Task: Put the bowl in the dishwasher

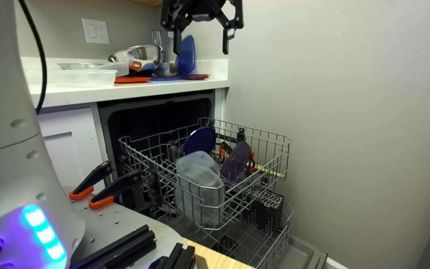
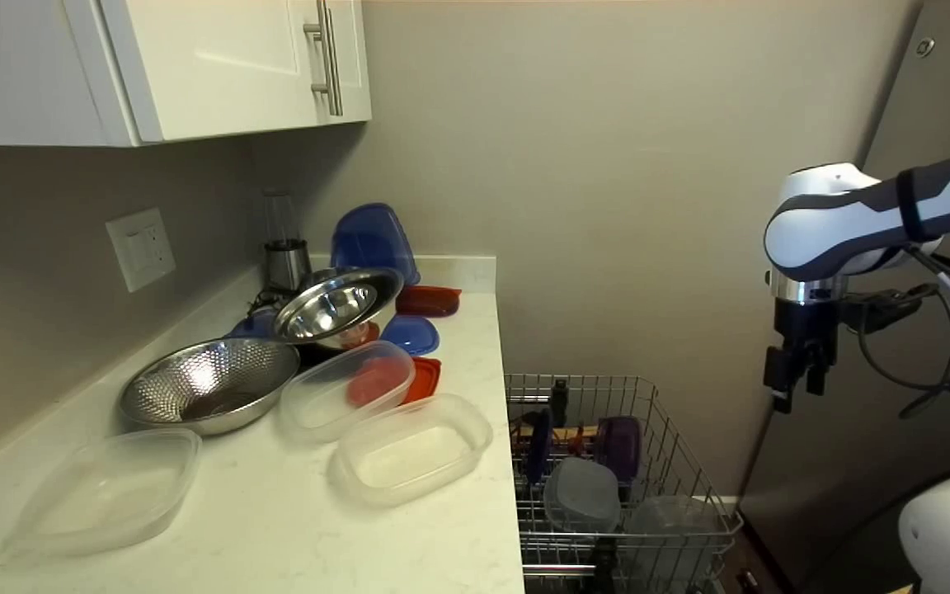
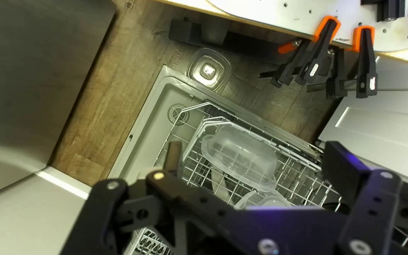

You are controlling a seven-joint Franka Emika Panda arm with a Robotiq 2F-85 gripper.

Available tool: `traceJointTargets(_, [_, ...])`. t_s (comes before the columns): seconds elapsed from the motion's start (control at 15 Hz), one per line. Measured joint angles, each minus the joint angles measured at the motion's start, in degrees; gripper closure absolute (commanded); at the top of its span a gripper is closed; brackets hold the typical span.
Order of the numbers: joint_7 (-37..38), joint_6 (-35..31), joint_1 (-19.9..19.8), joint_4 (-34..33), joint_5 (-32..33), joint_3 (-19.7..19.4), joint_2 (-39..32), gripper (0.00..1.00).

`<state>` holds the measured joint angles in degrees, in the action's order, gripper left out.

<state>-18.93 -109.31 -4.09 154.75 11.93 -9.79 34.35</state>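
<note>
My gripper (image 1: pixel 201 48) is open and empty, high above the pulled-out rack. It also shows in an exterior view (image 2: pixel 799 391) and the wrist view (image 3: pixel 257 156). The dishwasher (image 1: pixel 155 103) is open, with a dark cavity. Its door also shows in the wrist view (image 3: pixel 146 109). A pale grey-blue translucent rounded piece, which may be the bowl (image 2: pixel 582 495), stands tilted in the upper wire rack (image 1: pixel 250 185). It also shows in an exterior view (image 1: pixel 197 160). In the wrist view my gripper partly covers it (image 3: pixel 273 201). A larger translucent tub (image 1: pixel 200 200) stands beside it.
Dark blue (image 1: pixel 200 140) and purple lids (image 1: pixel 236 160) stand in the rack. The counter (image 2: pixel 293 528) holds clear containers (image 2: pixel 413 450), a colander (image 2: pixel 209 388) and metal bowls (image 2: pixel 335 309). Clamps (image 1: pixel 92 179) hold the robot's base plate. A clear container (image 3: pixel 209 69) is on the floor.
</note>
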Motion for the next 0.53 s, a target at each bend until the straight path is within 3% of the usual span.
traceJointTargets(0.27, [0.32, -1.04, 3.67, -0.46, -0.89, 2.56, -2.29, 0.0])
traceJointTargets(0.53, [3.22, -4.22, 11.62, -3.92, -3.24, 10.71, -10.76, 0.0])
